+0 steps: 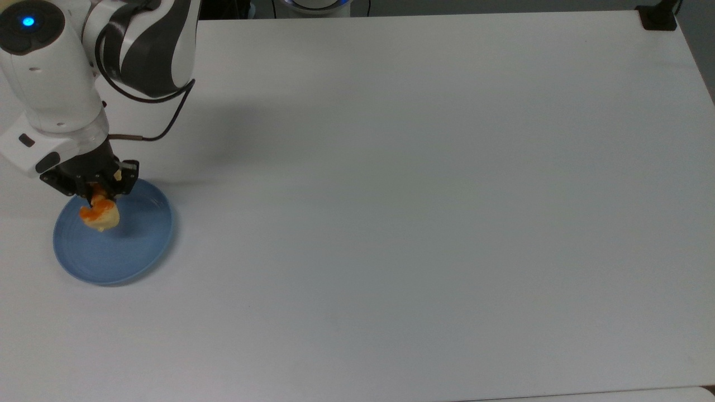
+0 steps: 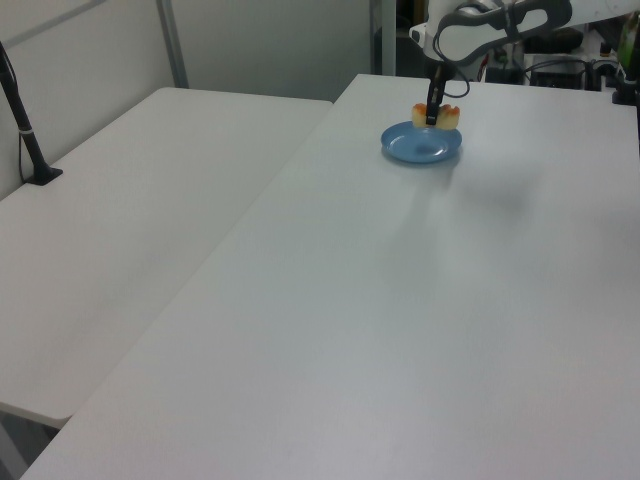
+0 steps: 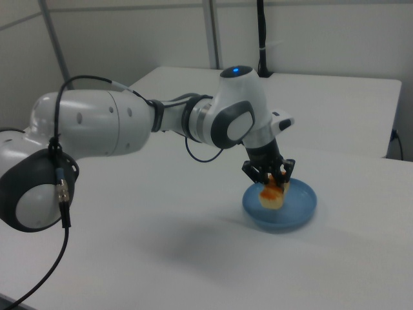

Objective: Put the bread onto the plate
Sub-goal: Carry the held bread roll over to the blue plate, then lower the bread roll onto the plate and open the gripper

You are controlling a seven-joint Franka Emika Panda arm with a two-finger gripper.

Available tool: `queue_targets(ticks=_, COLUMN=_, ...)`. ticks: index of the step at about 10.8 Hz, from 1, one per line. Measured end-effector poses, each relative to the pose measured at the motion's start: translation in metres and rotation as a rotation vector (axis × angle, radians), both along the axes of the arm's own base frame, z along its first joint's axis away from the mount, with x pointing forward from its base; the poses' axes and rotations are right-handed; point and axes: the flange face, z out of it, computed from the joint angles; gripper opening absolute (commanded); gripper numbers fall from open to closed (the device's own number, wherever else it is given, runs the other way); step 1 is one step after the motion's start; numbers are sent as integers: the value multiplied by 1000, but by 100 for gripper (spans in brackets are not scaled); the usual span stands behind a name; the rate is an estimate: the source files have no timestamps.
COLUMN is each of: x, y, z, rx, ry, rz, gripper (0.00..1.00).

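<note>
The gripper [image 1: 99, 192] hangs over the far-left part of the blue plate [image 1: 139, 245] in the top view, its fingers [image 3: 279, 173] pinched narrowly on the middle of the bread [image 1: 100, 215], which sticks out on either side of them in the left view. The bread [image 3: 271, 197] seems to sit just above the plate's floor rather than resting on it, though how much gap remains is hard to judge. The plate [image 3: 303, 205] lies near the corner of the white table [image 1: 424, 195], with nothing else close by. The main risk, as I judge it, is letting go too high: the small loaf [image 2: 436, 115] could bounce or roll toward the rim, though it is held nearer the plate's middle than its edge. Lowering too far could press the soft bread into the plate [image 2: 420, 148] or push the light dish sideways across the smooth table. The bread might also cling to one finger as they part and get dragged off when the arm lifts
</note>
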Motion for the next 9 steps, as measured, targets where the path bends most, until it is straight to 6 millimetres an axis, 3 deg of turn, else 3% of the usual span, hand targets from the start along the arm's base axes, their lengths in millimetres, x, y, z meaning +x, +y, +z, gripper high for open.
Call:
queue_targets(ticks=3, x=9, y=0, z=-37, rx=8, ry=-25, rz=-34, gripper=34)
queue_targets(ticks=4, x=11, y=3, z=-44, rx=13, ry=-18, rz=-32, gripper=73)
queue_targets(ticks=5, x=12, y=6, z=-49, rx=16, ry=-13, rz=-30, gripper=100)
queue_targets(ticks=9, x=13, y=5, z=-49, rx=8, ry=-13, rz=-25, gripper=100)
